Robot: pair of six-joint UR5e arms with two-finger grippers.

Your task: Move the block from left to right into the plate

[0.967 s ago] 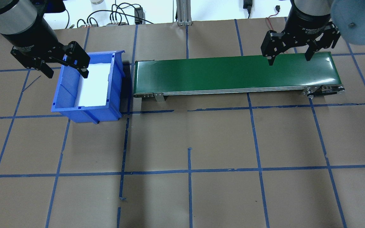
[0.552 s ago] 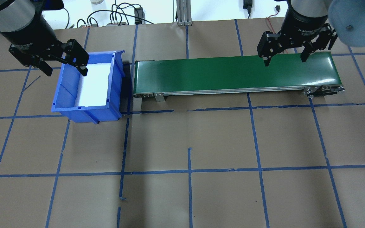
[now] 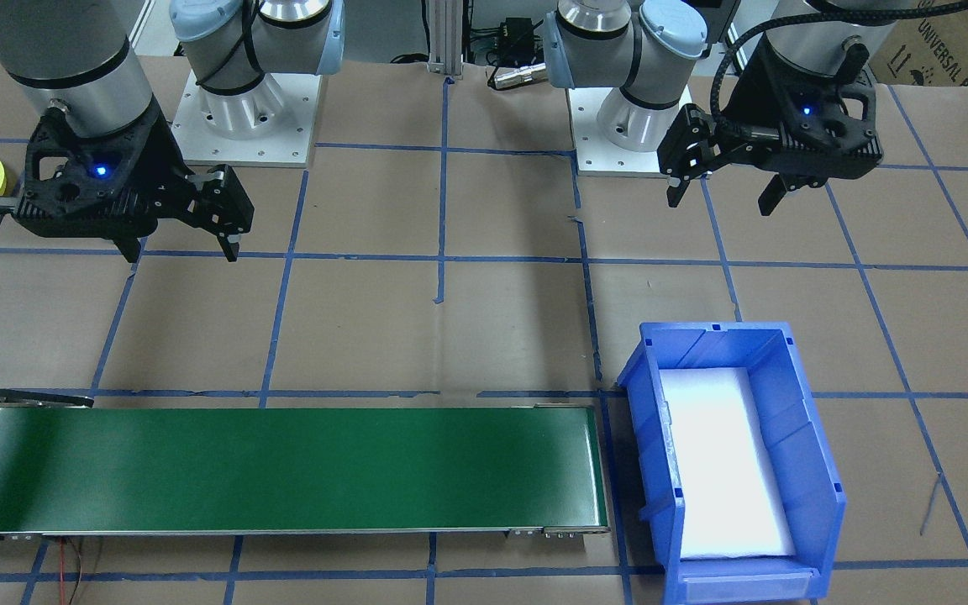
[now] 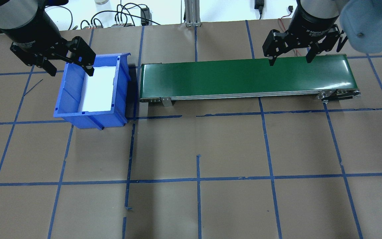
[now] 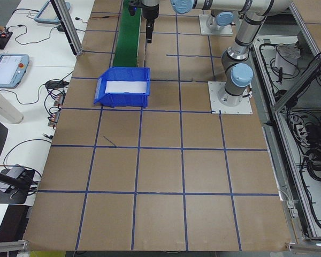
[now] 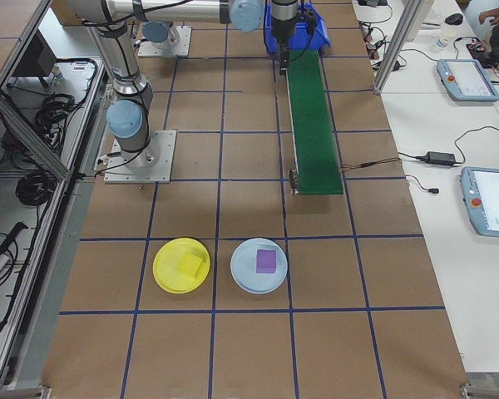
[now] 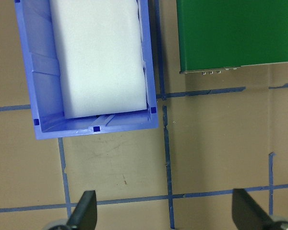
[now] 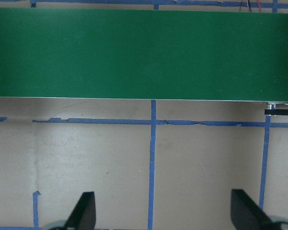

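Across the frame, brown paper table (image 4: 230,146) is showing blue tape gridlines; lettering on the spread right gripper (image 4: 289,56) possibly reads "2F Adaptive"; left gripper (image 4: 69,68) is gaping too.

A robotics lab: taped-grid table (image 4: 230,146), teach pendants (image 6: 491,199) on side benches, aluminium framing.

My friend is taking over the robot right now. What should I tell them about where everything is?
Left gripper: open, empty, near the blue bin.
Right gripper: open, empty, above the table beside the green conveyor, which carries nothing.
The bin holds only white foam.
Yellow plate already holds a yellow block; the light-blue plate beside it holds a purple block.
No block seems left to move, so the job looks done.
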